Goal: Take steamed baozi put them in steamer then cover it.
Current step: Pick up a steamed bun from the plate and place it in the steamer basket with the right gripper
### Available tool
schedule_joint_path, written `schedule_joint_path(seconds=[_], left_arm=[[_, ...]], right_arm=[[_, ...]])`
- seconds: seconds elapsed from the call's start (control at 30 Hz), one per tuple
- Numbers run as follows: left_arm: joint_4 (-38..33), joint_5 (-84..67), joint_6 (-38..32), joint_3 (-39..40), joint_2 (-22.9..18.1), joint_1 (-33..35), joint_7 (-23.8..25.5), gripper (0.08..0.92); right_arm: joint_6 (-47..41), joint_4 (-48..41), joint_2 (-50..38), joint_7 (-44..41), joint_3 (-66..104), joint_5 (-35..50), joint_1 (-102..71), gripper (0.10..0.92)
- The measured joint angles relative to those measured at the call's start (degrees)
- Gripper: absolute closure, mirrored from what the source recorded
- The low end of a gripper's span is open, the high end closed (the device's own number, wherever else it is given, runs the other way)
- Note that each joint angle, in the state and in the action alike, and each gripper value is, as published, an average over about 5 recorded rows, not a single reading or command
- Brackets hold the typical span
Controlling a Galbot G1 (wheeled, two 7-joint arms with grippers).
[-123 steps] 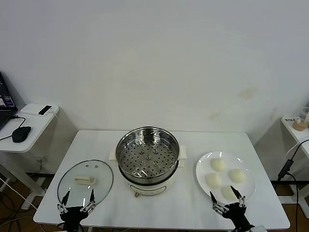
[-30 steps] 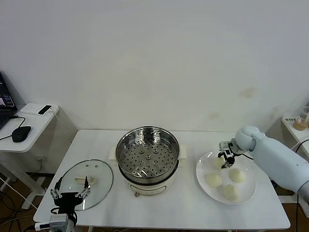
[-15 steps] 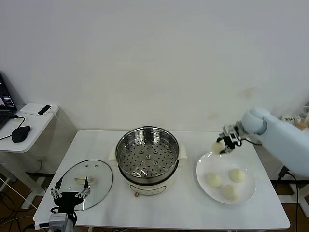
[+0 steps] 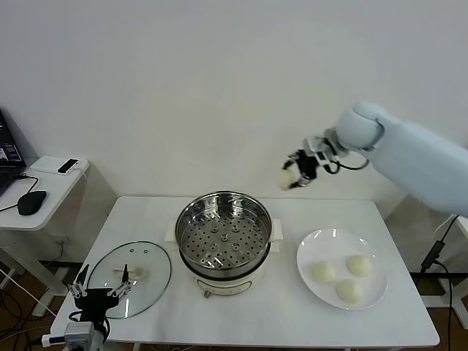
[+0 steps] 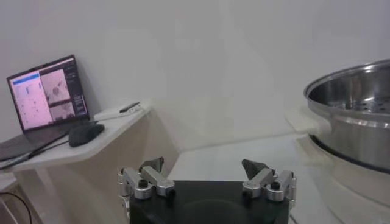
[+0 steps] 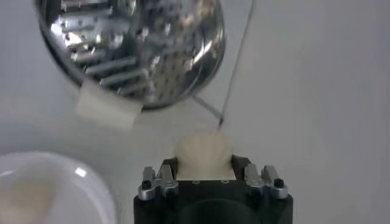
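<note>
One cream baozi (image 4: 289, 180) held aloft, three baozi (image 4: 344, 277) on plate, steamer (image 4: 224, 240) open, cover (image 4: 129, 276) lying flat

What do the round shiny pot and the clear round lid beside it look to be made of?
Round shiny steamer pot: polished steel by its mirror-like reflections, with a perforated tray, on what seems a cream plastic base. Clear round lid: likely glass, since the table shows through it, with a thin metal-looking rim.

four baozi (image 4: 322, 273), one steamer (image 4: 224, 238), one cover (image 4: 129, 279), one plate (image 4: 377, 291)
</note>
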Motion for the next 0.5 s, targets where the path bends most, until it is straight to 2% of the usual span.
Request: schedule_joint_path(seconds=[0.23,0.5], left_arm=[[-0.2,-0.4,0.3,-0.8,-0.4,-0.7,0.1,0.177],[-0.3,-0.7,0.6,-1.6,-0.6,-1.2,0.1,0.177]], right_arm=[[3.9,-2.5,8.1,1.2,-5.0,0.0,1.0,0.457],[10.9,-6.7,15.2,2.6,-9.4,-5.7,0.2,0.457]])
